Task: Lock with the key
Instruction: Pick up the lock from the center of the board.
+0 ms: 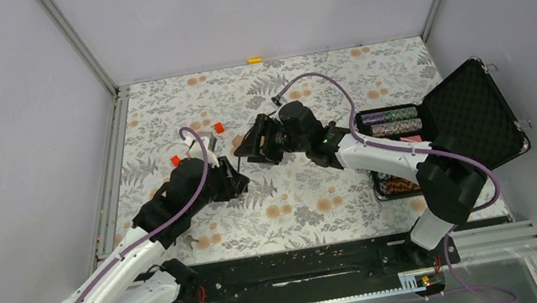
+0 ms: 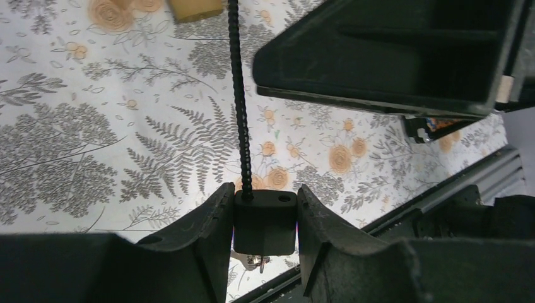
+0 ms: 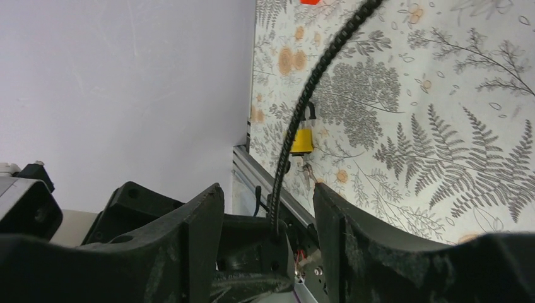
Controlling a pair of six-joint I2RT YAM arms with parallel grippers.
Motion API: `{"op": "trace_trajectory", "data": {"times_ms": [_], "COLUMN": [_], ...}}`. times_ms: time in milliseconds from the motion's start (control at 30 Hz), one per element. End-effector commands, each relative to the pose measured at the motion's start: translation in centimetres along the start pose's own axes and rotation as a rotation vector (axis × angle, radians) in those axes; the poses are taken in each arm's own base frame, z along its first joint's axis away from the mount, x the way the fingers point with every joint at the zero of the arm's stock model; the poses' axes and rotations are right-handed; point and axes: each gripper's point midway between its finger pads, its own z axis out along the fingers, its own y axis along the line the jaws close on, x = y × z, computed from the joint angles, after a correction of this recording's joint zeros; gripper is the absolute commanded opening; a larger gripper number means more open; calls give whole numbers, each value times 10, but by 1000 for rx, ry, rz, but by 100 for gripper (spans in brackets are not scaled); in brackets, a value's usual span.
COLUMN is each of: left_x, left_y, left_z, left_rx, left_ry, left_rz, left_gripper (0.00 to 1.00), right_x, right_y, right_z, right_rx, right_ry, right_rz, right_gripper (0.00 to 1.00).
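left gripper [image 2: 265, 196] clamped on a small black block [image 2: 265, 228], black chain [image 2: 240, 107] running up out of the block. right gripper [image 3: 268, 192] jaws apart, chain passes between the fingers unpinched. yellow padlock [image 3: 302, 140] sits on the floral table [image 3: 441, 158] near its edge, well below the chain. small metal piece [image 3: 307, 172] just under it, can't tell if that's the key

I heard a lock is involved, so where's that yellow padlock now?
In the right wrist view, the yellow padlock sits on the floral cloth behind the black cable, slightly right of centre, close to the metal rail at the table's edge.
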Motion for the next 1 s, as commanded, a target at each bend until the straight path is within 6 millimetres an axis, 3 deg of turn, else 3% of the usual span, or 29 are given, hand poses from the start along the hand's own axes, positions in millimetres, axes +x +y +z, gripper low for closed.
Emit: {"op": "trace_trajectory", "data": {"times_ms": [0, 133, 233, 267, 400, 500, 733, 967], "left_x": [-29, -34, -36, -38, -44, -53, -62, -75], "left_y": [-41, -48, -52, -53, -63, -73, -103, -111], "left_z": [-14, -19, -24, -25, -33, -43, -64, -75], "left_rx": [188, 221, 244, 252, 300, 348, 479, 497], "left_ry": [-93, -108, -122, -128, -157, -181, -137, -155], "left_rz": [30, 45, 45, 43, 34, 34, 93, 158], "left_gripper": [0, 0, 0, 8, 69, 90, 92, 72], "right_x": [-9, -10, -11, -12, -18, -20, -18, -21], "right_y": [40, 51, 59, 61, 80, 101, 141, 142], "right_z": [2, 2, -3, -5, -23, -44, -99, -120], "right_rx": [-141, -194, -222, -229, -301, -385, -636, -627], "right_ry": [-14, -12, -18, -27, -77, -103, -55, -74], "right_rz": [-32, -29, -47, -61, -161, -284, -441, -492], "right_gripper": [59, 48, 10, 0, 0, 0, 0, 0]}}
